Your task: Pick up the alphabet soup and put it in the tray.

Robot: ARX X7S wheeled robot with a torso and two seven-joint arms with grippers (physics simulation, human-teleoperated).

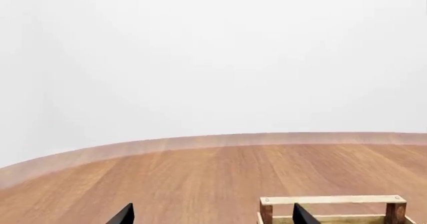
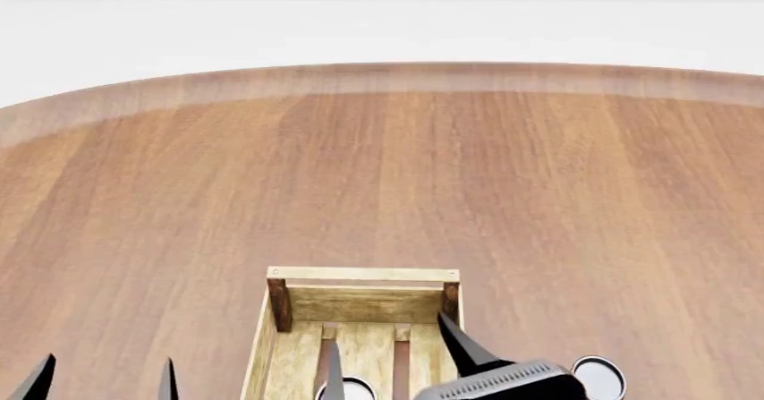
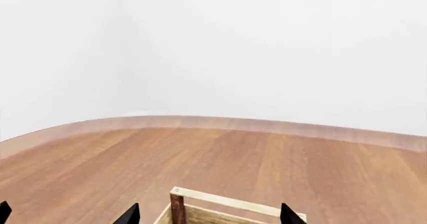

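The tray (image 2: 361, 276) is a light-wood slatted crate at the near middle of the table, its far end rail also showing in the left wrist view (image 1: 331, 200) and the right wrist view (image 3: 227, 200). My right gripper (image 2: 388, 328) hangs open over the tray's inside, fingers wide apart (image 3: 210, 205). A pale round can top (image 2: 347, 389) shows inside the tray beside one finger. A second can top (image 2: 597, 378) stands outside the tray's right side. Both labels are hidden, so I cannot tell which is the alphabet soup. My left gripper (image 2: 107, 360) is open and empty (image 1: 213, 205), left of the tray.
The round wooden table (image 2: 382, 167) stretches far ahead to its curved far edge (image 2: 382, 76), with a plain white wall behind.
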